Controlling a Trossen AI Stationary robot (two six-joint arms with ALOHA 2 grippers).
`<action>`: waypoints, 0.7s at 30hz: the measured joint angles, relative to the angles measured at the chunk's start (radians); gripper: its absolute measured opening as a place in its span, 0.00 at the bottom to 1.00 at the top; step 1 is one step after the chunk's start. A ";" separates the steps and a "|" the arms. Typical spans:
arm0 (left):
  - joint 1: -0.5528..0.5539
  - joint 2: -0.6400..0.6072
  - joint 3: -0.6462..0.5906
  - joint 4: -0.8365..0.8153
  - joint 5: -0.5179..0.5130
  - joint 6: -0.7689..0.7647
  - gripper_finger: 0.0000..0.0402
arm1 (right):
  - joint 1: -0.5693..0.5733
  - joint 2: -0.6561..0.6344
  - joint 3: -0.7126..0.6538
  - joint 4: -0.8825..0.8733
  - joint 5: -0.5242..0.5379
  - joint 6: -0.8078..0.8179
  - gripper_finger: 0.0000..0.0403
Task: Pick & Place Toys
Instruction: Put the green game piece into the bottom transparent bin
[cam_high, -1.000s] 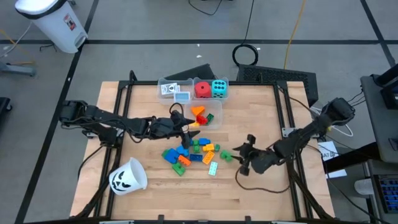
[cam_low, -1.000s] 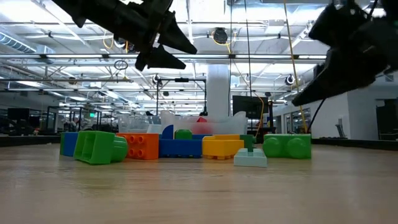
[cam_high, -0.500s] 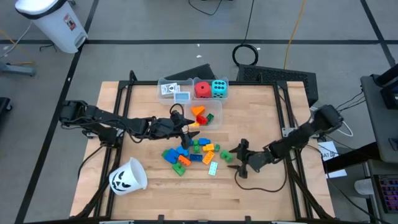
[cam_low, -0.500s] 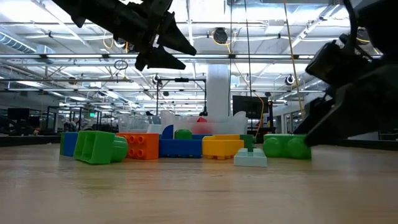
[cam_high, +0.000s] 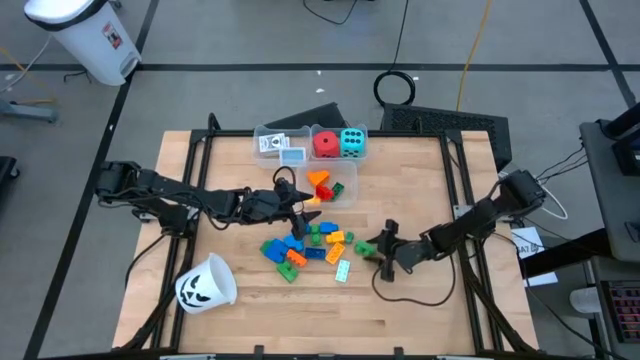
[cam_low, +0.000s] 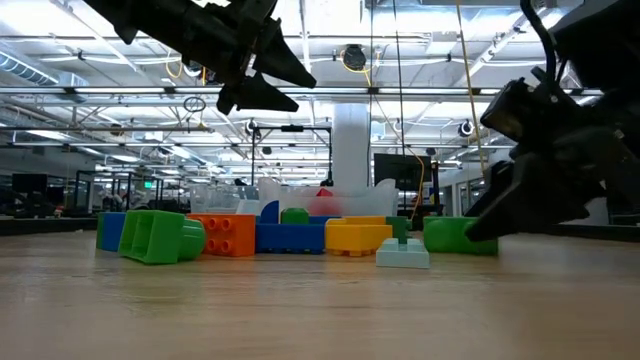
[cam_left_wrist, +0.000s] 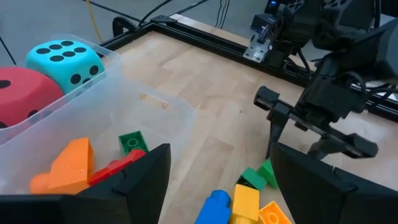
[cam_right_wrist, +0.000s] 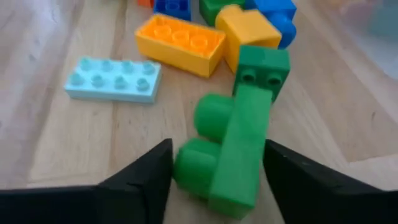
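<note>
A pile of small plastic blocks (cam_high: 305, 248) lies mid-table. At its right end a green block (cam_high: 365, 249) lies on its side on the wood, with my right gripper (cam_high: 377, 249) low around it and closing on it. My left gripper (cam_high: 305, 207) hangs open and empty above the near edge of a clear bin (cam_high: 345, 190); that bin holds orange, red and green blocks (cam_left_wrist: 74, 168). Farther back, a red die (cam_high: 325, 145) and a cyan die (cam_high: 352, 142) sit in another bin, with cards (cam_high: 280, 145) in the one beside it. My right gripper has the green block (cam_right_wrist: 233, 149) between its two fingers. One finger faces its studs (cam_right_wrist: 189, 168) and the other the opposite face (cam_right_wrist: 264, 134). The fingers slant down from the table's right side. The block lies on its side on the table.
A pale blue flat brick (cam_right_wrist: 112, 81), a yellow-orange brick (cam_right_wrist: 180, 42) and a second green block (cam_right_wrist: 264, 67) lie just beyond the block at my right gripper. A white cup with a pumpkin face (cam_high: 205, 283) lies at the near left. Bare wood stretches along the near and right sides.
My right gripper has come down from above the table to table height and moved a little toward the table's left, onto the green block, which lies where it was. My left gripper has kept still.
</note>
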 joint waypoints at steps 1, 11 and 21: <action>0.000 0.000 0.000 0.000 0.000 -0.001 0.70 | 0.000 -0.015 0.000 -0.018 0.000 0.000 0.46; -0.001 0.037 0.001 0.030 0.002 -0.020 0.69 | 0.000 -0.063 -0.002 -0.113 -0.053 0.000 0.17; 0.000 0.114 0.000 0.135 0.072 -0.042 0.71 | 0.002 -0.154 -0.001 -0.135 -0.078 -0.056 0.01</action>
